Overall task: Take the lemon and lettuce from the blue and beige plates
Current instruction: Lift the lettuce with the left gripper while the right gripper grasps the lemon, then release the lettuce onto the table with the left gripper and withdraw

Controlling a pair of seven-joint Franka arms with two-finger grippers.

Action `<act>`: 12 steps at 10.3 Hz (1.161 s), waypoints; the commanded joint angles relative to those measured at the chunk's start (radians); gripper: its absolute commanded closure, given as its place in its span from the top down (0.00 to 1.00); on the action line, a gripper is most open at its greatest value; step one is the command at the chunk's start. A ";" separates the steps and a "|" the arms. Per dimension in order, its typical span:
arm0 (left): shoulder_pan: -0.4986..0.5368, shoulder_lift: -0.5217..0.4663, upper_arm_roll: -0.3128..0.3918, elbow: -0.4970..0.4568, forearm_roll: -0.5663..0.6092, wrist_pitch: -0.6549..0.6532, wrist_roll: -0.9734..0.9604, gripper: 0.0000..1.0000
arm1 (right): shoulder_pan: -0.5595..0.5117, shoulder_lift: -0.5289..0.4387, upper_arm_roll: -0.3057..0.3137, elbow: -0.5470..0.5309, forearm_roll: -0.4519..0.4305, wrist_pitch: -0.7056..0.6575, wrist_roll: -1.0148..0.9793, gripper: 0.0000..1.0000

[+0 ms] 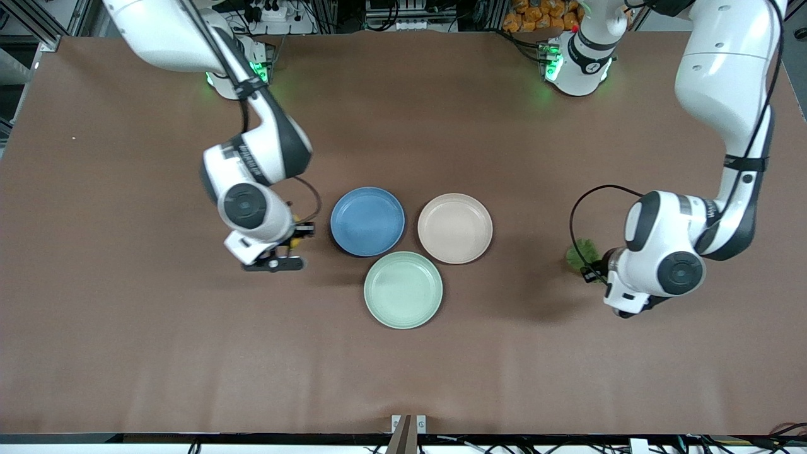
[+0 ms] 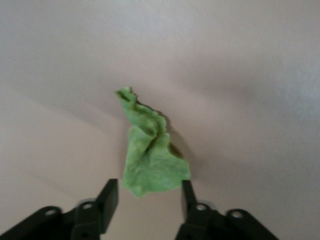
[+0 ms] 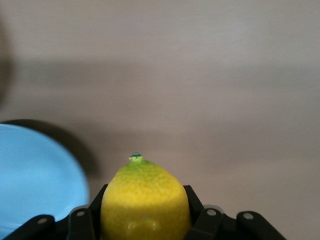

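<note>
The right gripper (image 3: 145, 215) is closed around the lemon (image 3: 145, 200), its two black fingers (image 3: 196, 202) pressing the fruit's sides, with the nubbed greenish tip pointing away from the wrist. In the front view this right gripper (image 1: 291, 239) is held well above the brown table (image 1: 126, 347), just beside the blue plate (image 1: 367, 221) on the side toward the right arm's end of the table, and only a sliver of yellow shows by the fingers. The right wrist view shows the blue plate's rim (image 3: 35, 175) close beside the held lemon. The left gripper (image 2: 150, 197) stands wide, its fingers (image 2: 108, 197) spread either side of the broad end of the lettuce (image 2: 150, 160); the wrinkled green leaf lies on the table, running away from the claw to a pointed end, and neither finger clearly touches it. From the front, the lettuce (image 1: 581, 253) peeks out just beside the left gripper (image 1: 596, 272), well apart from the beige plate (image 1: 454, 227) and toward the left arm's end of the table. The beige plate and blue plate sit side by side between the two claws, both bare, and the mint-green plate (image 1: 403, 289) lies nearer the front camera, touching or almost touching both.
</note>
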 commanded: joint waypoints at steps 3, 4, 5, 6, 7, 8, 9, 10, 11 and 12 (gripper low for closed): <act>0.039 -0.113 -0.010 0.014 0.029 -0.056 0.163 1.00 | -0.032 -0.077 -0.149 -0.096 -0.009 0.012 -0.246 0.13; 0.042 -0.150 -0.008 0.014 0.029 -0.072 0.220 1.00 | -0.034 -0.078 -0.192 -0.098 -0.009 0.013 -0.291 0.13; 0.042 -0.185 -0.008 0.014 0.027 -0.085 0.254 1.00 | -0.043 -0.078 -0.227 -0.108 -0.008 0.018 -0.349 0.13; 0.040 -0.226 -0.011 0.013 0.029 -0.107 0.257 1.00 | -0.057 -0.081 -0.254 -0.122 -0.006 0.045 -0.403 0.13; 0.040 -0.271 -0.019 0.011 0.027 -0.139 0.275 1.00 | -0.074 -0.085 -0.268 -0.145 0.030 0.070 -0.423 0.13; 0.040 -0.323 -0.020 0.009 0.012 -0.179 0.306 1.00 | -0.081 -0.085 -0.298 -0.176 0.082 0.111 -0.461 0.12; 0.037 -0.363 -0.023 0.006 0.009 -0.197 0.309 1.00 | -0.082 -0.085 -0.323 -0.214 0.111 0.159 -0.510 0.11; 0.036 -0.397 -0.026 0.006 0.009 -0.216 0.315 1.00 | -0.083 -0.084 -0.327 -0.245 0.113 0.205 -0.518 0.11; 0.039 -0.430 -0.042 0.005 0.000 -0.239 0.347 1.00 | -0.085 -0.082 -0.327 -0.275 0.115 0.258 -0.518 0.11; 0.042 -0.467 -0.043 0.003 -0.028 -0.245 0.402 1.00 | -0.091 -0.075 -0.327 -0.294 0.116 0.304 -0.518 0.10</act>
